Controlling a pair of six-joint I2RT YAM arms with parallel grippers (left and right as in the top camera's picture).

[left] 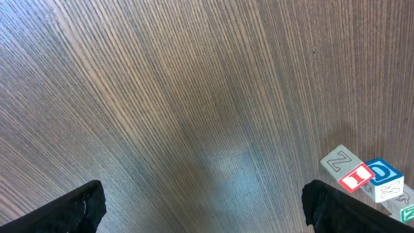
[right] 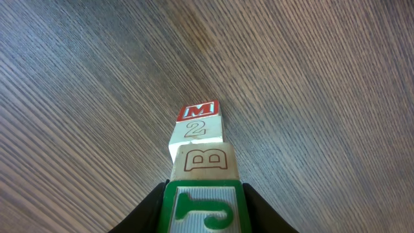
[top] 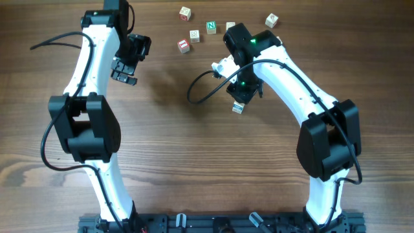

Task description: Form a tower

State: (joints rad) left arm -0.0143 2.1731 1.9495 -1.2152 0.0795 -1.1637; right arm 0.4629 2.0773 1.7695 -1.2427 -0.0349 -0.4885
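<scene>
The tower point(right: 197, 129) stands on the wood table as a narrow stack seen from above. A cube with a red M and a pale 2 is lowest, then a pale B cube point(right: 206, 162). A green J is on its top face. My right gripper point(right: 206, 217) is shut on that B cube, one finger against each side. From overhead only a sliver of the tower point(top: 238, 108) shows under the right gripper point(top: 242, 94). My left gripper point(top: 124, 70) is wide open over bare wood at the left, holding nothing.
Several loose letter cubes lie at the table's far edge, among them a red one point(top: 184, 46), a green N point(top: 211, 26) and one at the right point(top: 272, 21). The left wrist view catches a few of them point(left: 356, 177) at its lower right. A black cable point(top: 197, 87) loops beside the right arm.
</scene>
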